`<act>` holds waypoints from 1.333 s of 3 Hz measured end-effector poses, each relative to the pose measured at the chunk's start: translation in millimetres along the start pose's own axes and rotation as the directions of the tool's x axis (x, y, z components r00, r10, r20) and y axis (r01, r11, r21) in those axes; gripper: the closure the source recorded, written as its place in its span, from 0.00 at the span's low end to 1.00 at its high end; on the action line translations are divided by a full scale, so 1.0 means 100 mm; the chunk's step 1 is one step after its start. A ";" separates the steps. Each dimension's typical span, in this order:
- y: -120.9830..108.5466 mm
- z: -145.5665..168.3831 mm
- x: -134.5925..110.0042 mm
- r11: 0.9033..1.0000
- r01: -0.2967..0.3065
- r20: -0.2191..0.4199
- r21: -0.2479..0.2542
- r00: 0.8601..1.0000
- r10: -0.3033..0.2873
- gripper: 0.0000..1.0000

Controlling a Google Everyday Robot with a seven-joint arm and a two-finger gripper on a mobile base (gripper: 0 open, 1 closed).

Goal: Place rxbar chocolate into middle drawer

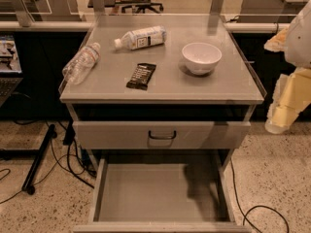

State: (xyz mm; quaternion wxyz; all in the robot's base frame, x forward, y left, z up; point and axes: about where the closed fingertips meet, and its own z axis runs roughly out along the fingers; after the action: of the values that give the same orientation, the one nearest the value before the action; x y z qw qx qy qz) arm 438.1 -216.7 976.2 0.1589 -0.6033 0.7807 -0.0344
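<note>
Cabinet top (218, 84): rxbar chocolate (141, 76), lettering unreadable | middle drawer (155, 193) pulled out | claw (282, 113) at right edge, state unclear

The middle drawer (146, 195) is open from above, only the handled drawer front (121, 134) overhanging its back, and the rxbar chocolate (141, 76) lies apart from the left bottle (80, 63), far bottle (141, 37) and bowl (201, 57), with the gripper (275, 124) beside the cabinet's right edge.

the rxbar chocolate (141, 76) lies on the surface (214, 89), near its front edge, left of centre. a bowl (201, 57) stands to its right. one bottle (141, 37) lies behind it, another bottle (81, 63) at the left edge. below, the middle drawer (155, 193) stands pulled out under a drawer front (116, 135). the pincer (281, 111) hangs beyond the surface's right side.
</note>
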 end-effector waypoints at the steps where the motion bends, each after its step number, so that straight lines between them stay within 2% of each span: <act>1: 0.00 0.00 0.00 1.000 0.000 0.000 0.000 1.000 0.000 0.00; 2: 0.03 0.12 -0.25 1.000 0.000 0.086 -0.009 0.996 0.001 0.00; 3: 0.04 0.34 -0.92 0.996 0.010 0.257 -0.088 0.966 0.013 0.00; 4: -0.04 0.48 -1.48 0.989 0.039 0.348 -0.140 0.937 0.012 0.00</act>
State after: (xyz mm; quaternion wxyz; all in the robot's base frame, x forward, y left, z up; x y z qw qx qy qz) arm 488.7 -69.7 961.9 0.2502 -0.6151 0.7366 0.1284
